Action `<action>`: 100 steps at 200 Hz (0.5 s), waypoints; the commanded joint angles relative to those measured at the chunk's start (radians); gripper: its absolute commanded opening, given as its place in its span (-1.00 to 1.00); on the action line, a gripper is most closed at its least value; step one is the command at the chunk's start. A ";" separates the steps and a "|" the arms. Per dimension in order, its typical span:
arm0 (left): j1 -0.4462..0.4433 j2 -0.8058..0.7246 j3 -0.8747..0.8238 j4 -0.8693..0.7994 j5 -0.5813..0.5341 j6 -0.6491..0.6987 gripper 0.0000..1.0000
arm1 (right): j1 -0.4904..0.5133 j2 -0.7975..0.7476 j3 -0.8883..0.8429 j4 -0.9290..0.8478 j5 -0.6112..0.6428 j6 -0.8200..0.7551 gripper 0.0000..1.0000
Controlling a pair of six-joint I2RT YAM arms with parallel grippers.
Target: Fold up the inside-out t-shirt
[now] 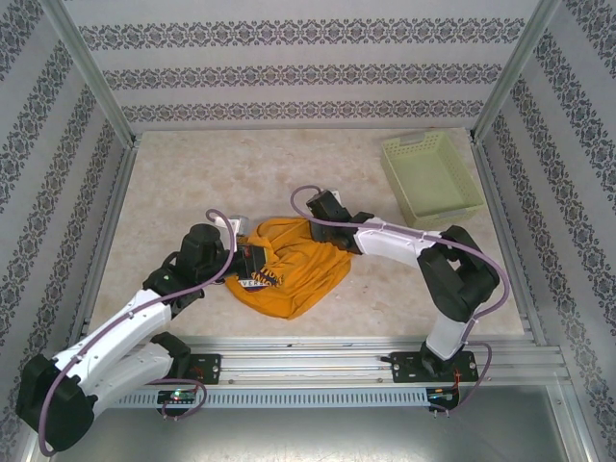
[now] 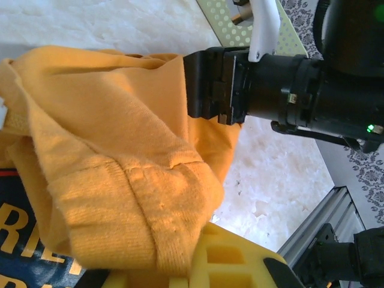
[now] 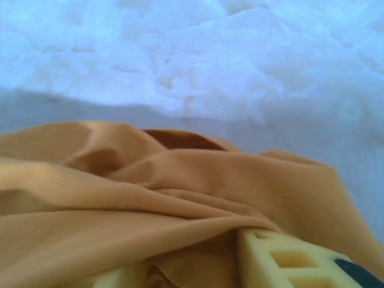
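Observation:
The inside-out t-shirt (image 1: 294,274) lies crumpled in an orange-yellow heap at the middle of the table, with a dark print (image 1: 260,280) showing at its left edge. At that left edge my left gripper (image 1: 248,262) is shut on a thin layer of the cloth (image 2: 108,150), which runs down between its yellow fingers (image 2: 240,258). My right gripper (image 1: 313,219) rests on the shirt's upper right edge. Its yellow fingers (image 3: 288,261) stand apart, and loose folds of the shirt (image 3: 180,180) lie in the gap between them.
A pale green basket (image 1: 430,175) stands at the back right of the marble-patterned table (image 1: 192,183). A metal rail (image 1: 318,351) runs along the near edge. Patterned walls close in both sides and the back.

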 commanded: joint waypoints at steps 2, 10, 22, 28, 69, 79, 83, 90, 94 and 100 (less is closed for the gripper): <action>-0.009 -0.010 0.011 -0.046 0.001 0.044 -1.00 | -0.025 -0.036 -0.001 -0.016 0.041 -0.028 -0.15; -0.010 -0.003 0.007 -0.046 -0.002 0.045 -1.00 | -0.020 -0.069 -0.021 -0.011 0.018 -0.032 -0.13; -0.009 0.010 0.000 -0.038 -0.009 0.041 -1.00 | -0.005 -0.123 -0.047 -0.015 -0.009 -0.027 -0.11; -0.010 0.016 -0.001 -0.034 -0.015 0.039 -1.00 | 0.004 -0.151 -0.060 -0.020 -0.016 -0.021 -0.11; -0.009 0.033 0.002 0.003 -0.029 0.025 -1.00 | 0.115 -0.251 -0.141 0.013 -0.108 0.051 -0.15; -0.009 0.034 0.009 0.004 -0.029 0.024 -1.00 | 0.132 -0.237 -0.146 0.035 -0.145 0.065 -0.17; -0.009 0.032 0.011 0.005 -0.029 0.024 -1.00 | 0.137 -0.228 -0.145 0.042 -0.156 0.070 -0.19; -0.009 0.031 0.014 0.005 -0.030 0.024 -1.00 | 0.144 -0.209 -0.144 0.057 -0.169 0.078 -0.19; -0.009 0.030 0.016 0.006 -0.028 0.023 -1.00 | 0.145 -0.196 -0.142 0.066 -0.179 0.082 -0.20; -0.009 0.030 0.020 0.007 -0.028 0.022 -1.00 | 0.146 -0.175 -0.135 0.074 -0.190 0.085 -0.22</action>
